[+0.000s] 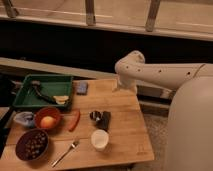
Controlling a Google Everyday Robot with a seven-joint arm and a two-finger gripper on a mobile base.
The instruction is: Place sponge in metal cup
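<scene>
Camera view: sponge (81, 88) lies flat on the bench (125, 132) at its far side, just right of the green tray (52, 84). It is well apart from the metal cup (95, 116), which stands upright mid-bench just beside a dark block (106, 120), white cup (99, 139) nearer the front edge. Gripper (120, 87) hangs at the end of the white arm (160, 75) over the bench's far right edge, right of the sponge, jaws apart, holding nothing.
</scene>
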